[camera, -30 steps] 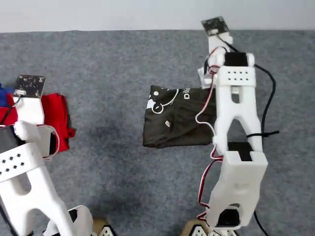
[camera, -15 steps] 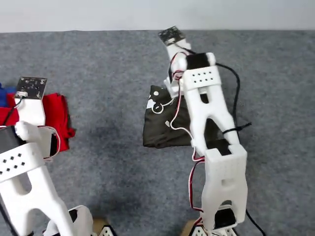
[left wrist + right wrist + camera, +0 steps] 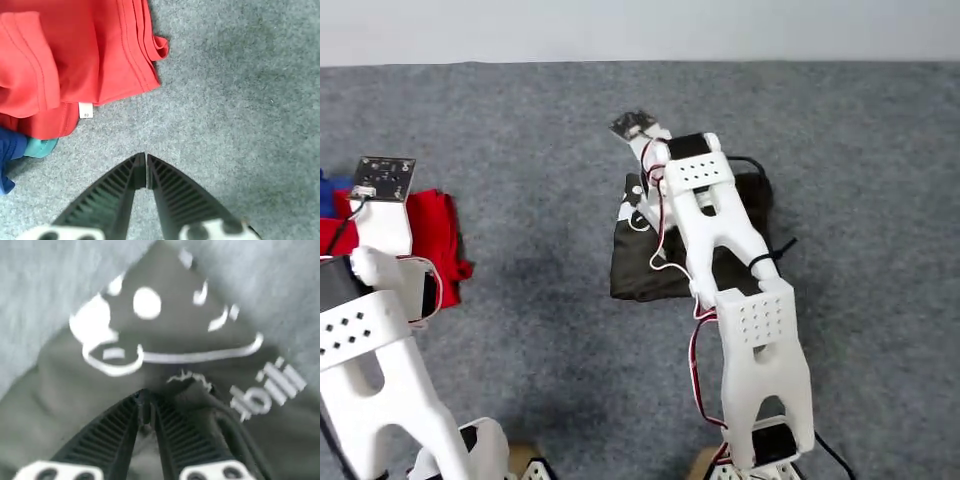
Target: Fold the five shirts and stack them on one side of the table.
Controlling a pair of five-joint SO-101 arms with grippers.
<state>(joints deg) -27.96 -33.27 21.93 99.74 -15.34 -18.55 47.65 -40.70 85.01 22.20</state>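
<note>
A folded dark shirt (image 3: 640, 265) with a white cartoon print (image 3: 115, 335) lies mid-table. My right gripper (image 3: 146, 399) is low over its printed top, shut, with a puckered fold of the dark cloth bunched at its fingertips. At the table's left edge lies a stack with a red shirt (image 3: 438, 235) on top and blue cloth (image 3: 328, 190) under it. In the left wrist view the red shirt (image 3: 75, 60) covers blue (image 3: 10, 150) and teal (image 3: 40, 146) layers. My left gripper (image 3: 146, 167) is shut and holds nothing, over bare table just beside the red shirt.
The grey felt table (image 3: 520, 130) has free room between the stack and the dark shirt, and to the far right. The right arm's white body (image 3: 720, 230) covers the dark shirt's right half. A pale wall runs along the far edge.
The right arm swung from the dark shirt's far right corner leftward across it to the printed left part. The left arm and the red stack stayed still.
</note>
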